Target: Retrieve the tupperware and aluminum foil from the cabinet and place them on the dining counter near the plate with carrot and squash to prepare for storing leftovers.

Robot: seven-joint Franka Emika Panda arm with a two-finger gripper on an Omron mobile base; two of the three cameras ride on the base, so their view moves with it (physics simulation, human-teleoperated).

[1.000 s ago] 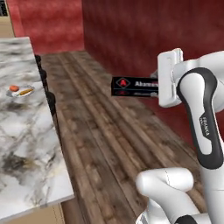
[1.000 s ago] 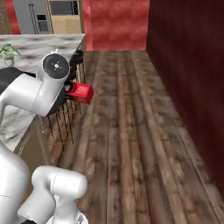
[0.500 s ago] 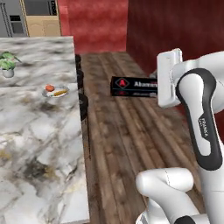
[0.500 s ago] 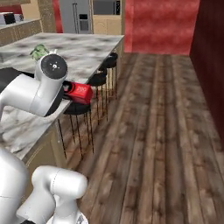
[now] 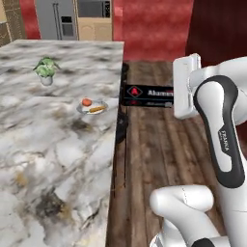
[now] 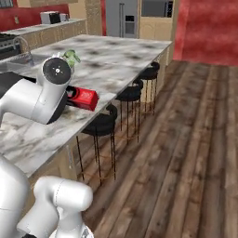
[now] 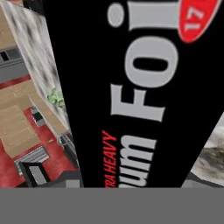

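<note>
Claw: my gripper (image 5: 170,96) is clenched across the aluminum foil (image 5: 147,95), carrying it level in the air. In the hand view the black face of the box with its white lettering crosses the picture close up, which tells me it sits right in my grasp.

Foil box: in the left base view it hangs off the near-right edge of the dining counter (image 5: 58,159), just beyond the marble, over the wooden floor (image 5: 159,144). In the right base view its red end (image 6: 84,98) pokes out from behind my forearm, above the counter's edge.

What has changed: over the last second the whole scene has swung in both base views. That is my base driving, not the things moving. The island was a strip at the left; now it spreads wide in front of me, and the plate (image 5: 92,107) with the carrot (image 5: 97,109) has shifted toward the middle of the left base view, near the counter's right edge. The box has stayed fixed in my grip throughout.

Other things: a small potted plant (image 5: 46,70) stands farther back on the marble; dark stools (image 6: 131,94) line the island's side.

Meaning for the task: I judge the carry is nearly over; setting the foil down beside the plate is what remains. I cannot see the tupperware from here.
</note>
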